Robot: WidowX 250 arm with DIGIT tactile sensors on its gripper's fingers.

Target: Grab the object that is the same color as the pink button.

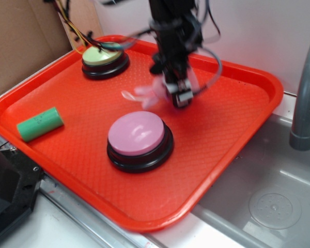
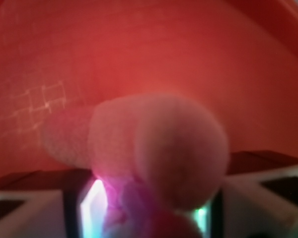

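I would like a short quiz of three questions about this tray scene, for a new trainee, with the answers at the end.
1. True or false: the green cylinder lies on the orange tray.
2. Which button is nearer to the front edge of the tray in the exterior view? A) the green button B) the pink button
3. Fill in: the gripper is closed on the pink ____.

Key
1. True.
2. B.
3. bunny; the wrist view shows pink plush filling the space between the fingers, though both views are blurred.
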